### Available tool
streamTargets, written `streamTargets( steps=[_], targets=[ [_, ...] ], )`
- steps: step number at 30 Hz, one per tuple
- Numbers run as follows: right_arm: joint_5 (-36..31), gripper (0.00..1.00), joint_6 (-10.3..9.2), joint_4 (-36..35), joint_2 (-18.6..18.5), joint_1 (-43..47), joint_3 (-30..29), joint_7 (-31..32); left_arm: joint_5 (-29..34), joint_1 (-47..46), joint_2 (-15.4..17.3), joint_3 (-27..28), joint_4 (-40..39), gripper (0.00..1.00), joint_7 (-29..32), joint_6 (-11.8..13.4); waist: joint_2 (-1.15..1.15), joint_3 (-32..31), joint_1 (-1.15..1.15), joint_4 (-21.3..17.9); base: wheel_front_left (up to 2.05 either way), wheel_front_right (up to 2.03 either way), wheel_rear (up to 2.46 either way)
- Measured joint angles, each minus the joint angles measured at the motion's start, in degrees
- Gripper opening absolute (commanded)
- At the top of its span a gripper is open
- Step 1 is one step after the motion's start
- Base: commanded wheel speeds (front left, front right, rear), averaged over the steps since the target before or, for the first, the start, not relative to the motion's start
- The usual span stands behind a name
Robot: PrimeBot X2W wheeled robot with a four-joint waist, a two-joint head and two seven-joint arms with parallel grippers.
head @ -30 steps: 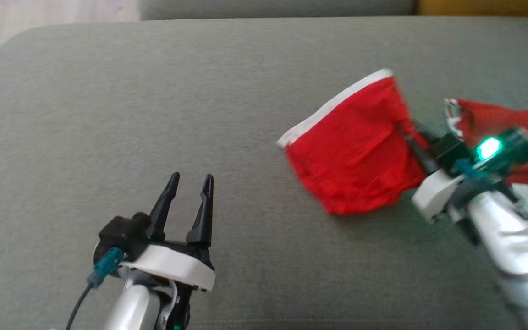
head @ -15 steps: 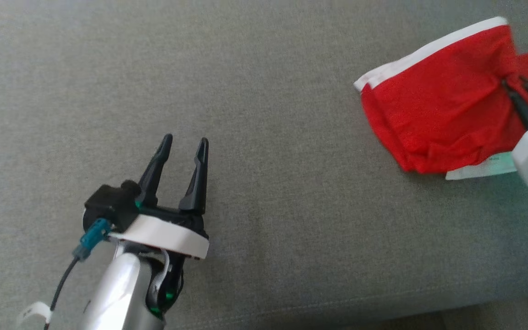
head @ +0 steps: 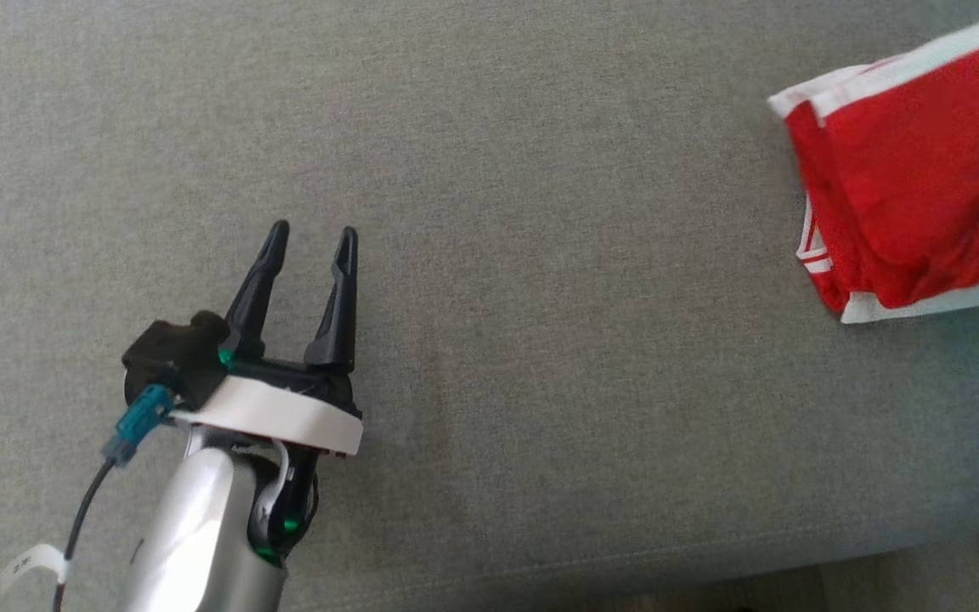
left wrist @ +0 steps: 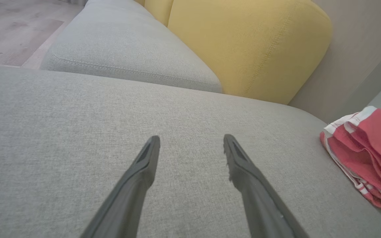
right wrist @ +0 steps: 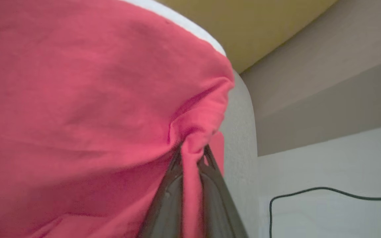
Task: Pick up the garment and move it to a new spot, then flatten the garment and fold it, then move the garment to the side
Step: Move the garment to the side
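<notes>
One garment point(head: 914, 178) in play: red with white trim, bunched into several loose layers. It sits at the far right of the head view, out at the right-hand end of the grey sofa seat point(head: 540, 255). From the left wrist view its lower layers lie on the fabric of the seat, white striped edging showing along the bottom.

Right pincer point(right wrist: 192, 155) has it! The two dark fingers are pinched narrow on a ridge of red cloth that stands up between them, and the rest of the garment billows across the left of that view.

Over to the left pincer point(head: 309, 246), low and left in the head view, well apart from the garment. Its fingers are spread in a V with nothing between them, and bare grey seat lies under the tips.

Further out, the left wrist view takes in a second grey seat cushion point(left wrist: 127, 46) beyond the first, yellow back cushions point(left wrist: 243, 43) standing behind the seat, and a patch of wooden floor point(left wrist: 8, 29) at top left. Past the garment, the right wrist view catches one black cable point(right wrist: 326, 191) running along a pale wall point(right wrist: 342, 158).
</notes>
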Motion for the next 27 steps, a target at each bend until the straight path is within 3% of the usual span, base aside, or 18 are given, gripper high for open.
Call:
streamTargets(
  steps=[6,7,8,18,27],
  targets=[
    [-1.31,0.00,0.00,-1.10,2.11,3.10,-4.04,2.35,0.00,0.01,-0.03,-0.11,0.01,1.00,0.00,-0.30,0.00,-0.27,0.00,-0.19,0.00,0.00,0.00],
    [-1.43,0.63,0.00,-1.44,2.63,3.32,-4.76,2.36,0.00,0.01,-0.03,-0.10,0.02,1.00,0.00,-0.30,0.00,-0.29,0.00,-0.25,0.00,0.00,0.00],
    [-1.48,1.00,0.00,-1.72,3.22,3.49,-5.75,2.35,0.00,0.01,-0.03,-0.10,0.05,1.00,0.00,-0.30,0.00,-0.33,0.00,-0.31,0.00,0.00,0.00],
    [-3.68,1.00,0.00,-3.47,4.78,3.86,-8.64,-0.30,-0.03,0.03,-0.04,-0.21,0.77,1.00,0.00,-0.27,0.00,-2.41,0.00,0.03,0.00,0.00,0.00],
    [-3.93,1.00,0.00,-6.50,11.09,3.67,-8.38,-5.27,-1.88,1.27,-0.05,-0.29,0.89,1.00,-0.01,0.99,0.00,-7.40,-0.01,1.34,0.00,0.00,0.00]
  ],
)
